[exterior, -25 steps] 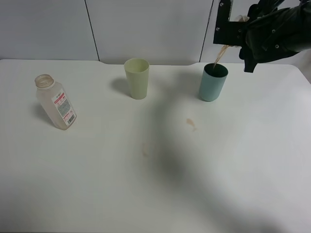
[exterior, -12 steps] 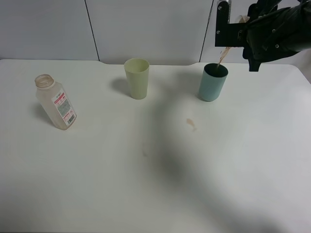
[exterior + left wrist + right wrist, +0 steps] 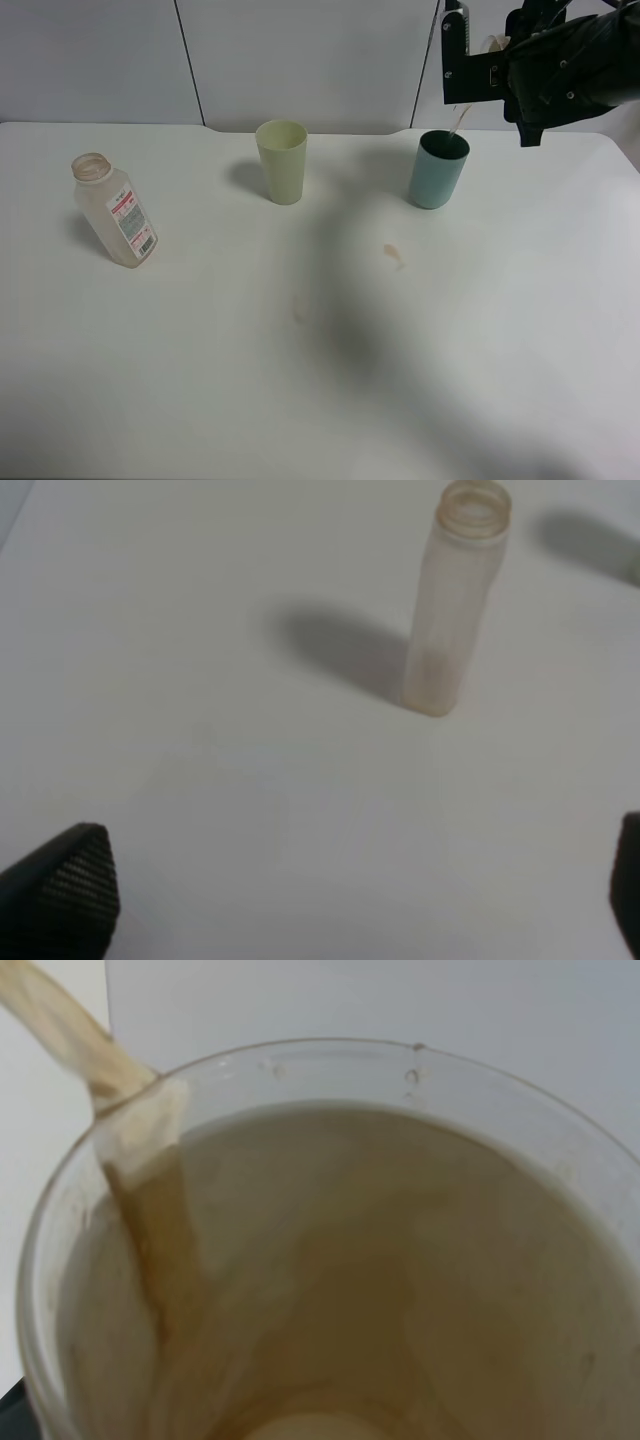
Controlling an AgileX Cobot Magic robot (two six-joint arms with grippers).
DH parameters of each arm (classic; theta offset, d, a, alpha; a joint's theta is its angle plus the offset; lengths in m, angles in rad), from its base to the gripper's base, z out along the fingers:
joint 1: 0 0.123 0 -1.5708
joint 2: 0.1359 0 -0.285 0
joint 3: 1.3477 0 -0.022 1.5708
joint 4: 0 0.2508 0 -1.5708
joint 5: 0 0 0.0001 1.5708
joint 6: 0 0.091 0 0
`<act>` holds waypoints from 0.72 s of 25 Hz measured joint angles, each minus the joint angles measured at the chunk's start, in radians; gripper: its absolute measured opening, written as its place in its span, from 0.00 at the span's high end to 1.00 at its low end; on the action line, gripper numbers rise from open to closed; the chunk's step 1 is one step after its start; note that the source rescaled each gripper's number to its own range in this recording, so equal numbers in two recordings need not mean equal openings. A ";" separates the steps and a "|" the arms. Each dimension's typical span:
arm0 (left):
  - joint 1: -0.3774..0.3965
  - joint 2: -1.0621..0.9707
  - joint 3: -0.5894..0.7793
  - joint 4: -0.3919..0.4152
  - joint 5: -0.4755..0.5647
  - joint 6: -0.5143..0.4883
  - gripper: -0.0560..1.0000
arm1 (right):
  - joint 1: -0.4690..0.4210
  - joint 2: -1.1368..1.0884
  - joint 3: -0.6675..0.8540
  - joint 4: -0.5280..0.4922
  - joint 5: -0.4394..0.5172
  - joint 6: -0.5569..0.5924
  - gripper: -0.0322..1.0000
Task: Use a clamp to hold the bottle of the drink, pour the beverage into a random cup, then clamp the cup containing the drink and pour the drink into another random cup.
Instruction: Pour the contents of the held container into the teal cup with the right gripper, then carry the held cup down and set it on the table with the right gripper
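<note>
Moved: right gripper (image 3: 470, 60) w/ tipped cup (image 3: 330, 1250) turned a bit, stream thinner.
Bottle (image 3: 113, 210): upright, far left on table (image 3: 300, 400), untouched.
Left gripper (image 3: 350, 890): spread wide, holding nothing, near bottle.
Green tumbler (image 3: 282, 161): mid-back.
Teal tumbler (image 3: 438, 170): under cup, catching tea (image 3: 70, 1030).
Right gripper: clenched on cup.

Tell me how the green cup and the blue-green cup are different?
The pale green cup stands near the middle of the table; the teal cup stands further right. Brown drink is streaming into the teal cup, while nothing pours into the pale green cup. Both are plain tumblers, upright on the white table.
</note>
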 joint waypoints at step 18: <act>0.000 0.000 0.000 0.001 0.000 0.000 0.00 | 0.010 0.000 0.000 0.000 -0.009 0.077 0.97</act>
